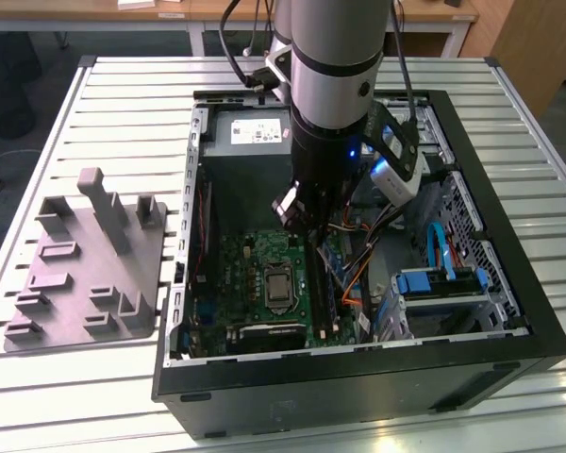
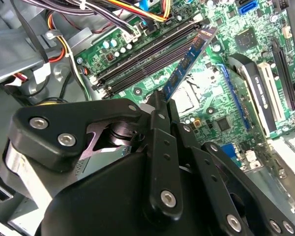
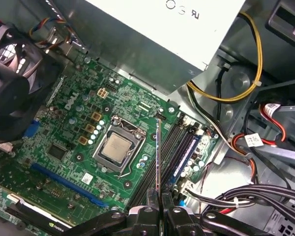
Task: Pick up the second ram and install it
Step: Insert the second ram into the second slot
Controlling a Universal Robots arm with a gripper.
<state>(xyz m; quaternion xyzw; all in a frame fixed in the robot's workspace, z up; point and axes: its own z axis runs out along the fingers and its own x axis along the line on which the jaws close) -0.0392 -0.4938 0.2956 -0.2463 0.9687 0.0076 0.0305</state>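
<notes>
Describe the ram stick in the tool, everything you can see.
The second ram is a thin, flat, narrow board; its blue-tinted face carries small components. In the first wrist view it is edge-on, a dark line. The tool is shut on one end. The rest juts free over the green motherboard, at an angle to the memory slots, apparently not seated.

First wrist view: held end of second ram (image 3: 158,157) is hidden w/in pincer (image 3: 160,210); its chips are concealed, edge-on.
</notes>
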